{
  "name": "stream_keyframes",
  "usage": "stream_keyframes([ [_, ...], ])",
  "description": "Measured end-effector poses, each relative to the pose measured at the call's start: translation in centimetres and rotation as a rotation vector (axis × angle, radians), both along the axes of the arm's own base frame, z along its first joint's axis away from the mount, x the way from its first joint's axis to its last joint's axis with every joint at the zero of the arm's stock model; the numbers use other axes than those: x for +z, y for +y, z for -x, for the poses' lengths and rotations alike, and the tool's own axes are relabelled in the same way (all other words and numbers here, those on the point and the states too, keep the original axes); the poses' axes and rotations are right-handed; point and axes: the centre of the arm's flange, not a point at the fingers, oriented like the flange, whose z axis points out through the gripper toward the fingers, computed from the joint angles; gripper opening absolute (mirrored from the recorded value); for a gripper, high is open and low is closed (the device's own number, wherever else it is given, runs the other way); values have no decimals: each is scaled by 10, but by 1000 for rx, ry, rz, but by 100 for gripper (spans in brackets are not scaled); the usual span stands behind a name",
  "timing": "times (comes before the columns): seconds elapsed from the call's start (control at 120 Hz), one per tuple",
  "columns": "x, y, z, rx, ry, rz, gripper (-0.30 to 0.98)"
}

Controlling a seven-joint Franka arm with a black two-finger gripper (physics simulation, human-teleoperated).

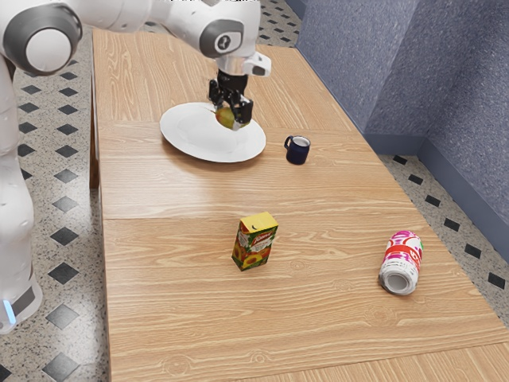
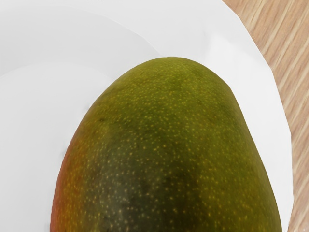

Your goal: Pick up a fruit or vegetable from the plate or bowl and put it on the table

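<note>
Leaning in from the exterior view's upper left, the arm has its black gripper [image 1: 230,114] over the white plate [image 1: 184,134], both fingers closed on a mango [image 1: 227,118]. A dark mug [image 1: 298,150] stands just beside the plate; the juice carton [image 1: 254,242] is well apart. In the wrist view, the mango's green, speckled skin blushes red down one side, with plate behind it.

- Exterior view: stands at the arm's [image 1: 171,16] side, well back and above the table [image 1: 175,318], looking down at a slant along its boards.
- Wrist view: rides at the arm's end, facing down, very near the mango [image 1: 227,118].
- Both share the mango, part of the plate [image 1: 181,144] and some tabletop beside its rim.
</note>
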Motion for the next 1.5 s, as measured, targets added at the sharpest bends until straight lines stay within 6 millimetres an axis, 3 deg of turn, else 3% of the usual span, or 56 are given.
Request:
stream_keyframes([
  [0.308, 3, -90, -34, -171, 4, 0, 36],
  [0.467, 5, -112, -41, -212, 1, -2, 35],
  [0.6, 3, -107, -41, -204, 3, -2, 36],
  [1.092, 4, -54, -28, -105, -1, -5, 36],
  [1.5, 6, -55, -30, -107, -8, -6, 37],
])
